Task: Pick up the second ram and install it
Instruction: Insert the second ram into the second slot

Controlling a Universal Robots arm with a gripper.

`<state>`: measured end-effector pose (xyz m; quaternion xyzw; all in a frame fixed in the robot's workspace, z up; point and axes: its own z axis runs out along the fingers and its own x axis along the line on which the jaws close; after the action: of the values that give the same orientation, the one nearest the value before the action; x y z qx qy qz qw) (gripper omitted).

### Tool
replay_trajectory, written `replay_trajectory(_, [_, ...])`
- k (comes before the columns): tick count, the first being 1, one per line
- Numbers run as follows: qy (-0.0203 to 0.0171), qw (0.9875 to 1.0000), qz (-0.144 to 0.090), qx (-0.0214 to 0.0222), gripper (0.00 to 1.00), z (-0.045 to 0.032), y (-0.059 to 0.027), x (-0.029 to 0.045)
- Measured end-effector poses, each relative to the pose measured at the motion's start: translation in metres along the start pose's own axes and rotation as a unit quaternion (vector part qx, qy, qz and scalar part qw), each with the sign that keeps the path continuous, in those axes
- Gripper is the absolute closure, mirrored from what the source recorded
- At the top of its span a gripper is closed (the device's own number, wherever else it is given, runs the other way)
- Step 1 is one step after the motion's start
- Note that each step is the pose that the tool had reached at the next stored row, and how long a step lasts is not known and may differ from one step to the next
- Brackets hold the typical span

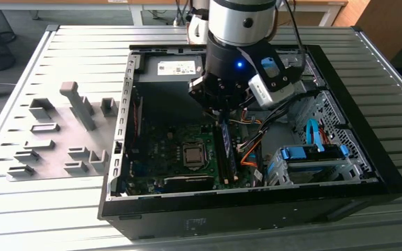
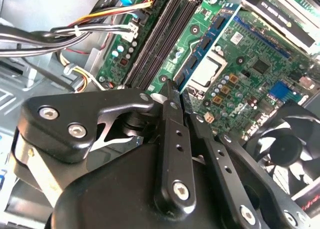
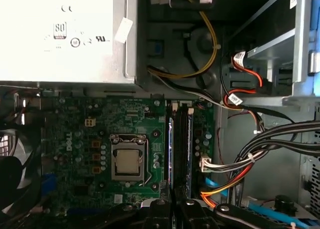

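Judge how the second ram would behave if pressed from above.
The second ram is held on edge above the motherboard, thin and long, so it is probably light, stiff lengthwise, yet apt to lean under an off-centre push. Its exposed chips suggest fragility. The gripper holds it near the middle.

power supply label [image 3: 60, 34]: small print, round marks | motherboard [image 3: 65, 114]: white lettering | none clearly legible

Second ram [image 2: 202, 56]: a slim, long, dark blue circuit-board stick with a row of black chips.
It hangs on edge above the motherboard, its middle pinched between the gripper [image 2: 181, 91] fingers.
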<state>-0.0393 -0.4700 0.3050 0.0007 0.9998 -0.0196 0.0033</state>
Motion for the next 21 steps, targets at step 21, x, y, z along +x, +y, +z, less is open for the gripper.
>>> replay_trajectory(21, [0.0006, 0.9999, 0.015, 0.0001, 0.86, 0.0403, -0.0011, 0.0002])
